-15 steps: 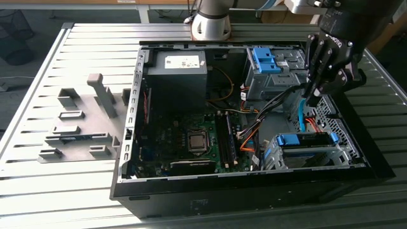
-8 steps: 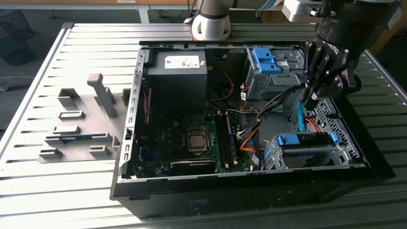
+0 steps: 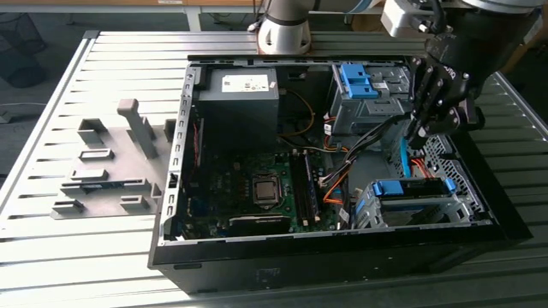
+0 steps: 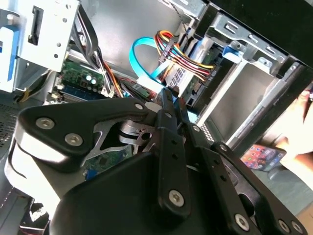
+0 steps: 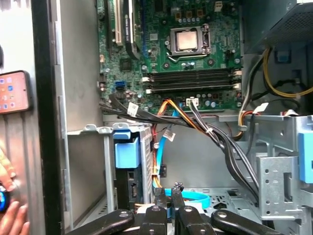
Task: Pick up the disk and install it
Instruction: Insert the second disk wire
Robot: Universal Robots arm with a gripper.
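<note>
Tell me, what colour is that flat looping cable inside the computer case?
Light blue. The flat cable shows best in the second wrist view.

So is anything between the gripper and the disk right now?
Yes. In the exterior view the gripper hangs above the disk, which sits in the grey bay. A light-blue cable and an orange cable run down through the gap between them.

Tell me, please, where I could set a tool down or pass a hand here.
Bare slatted table lies around the grey fixture, at the exterior view's left of the computer case. Inside, only a grey floor patch between motherboard and drive cage is free; cables and the gripper crowd above it.
</note>
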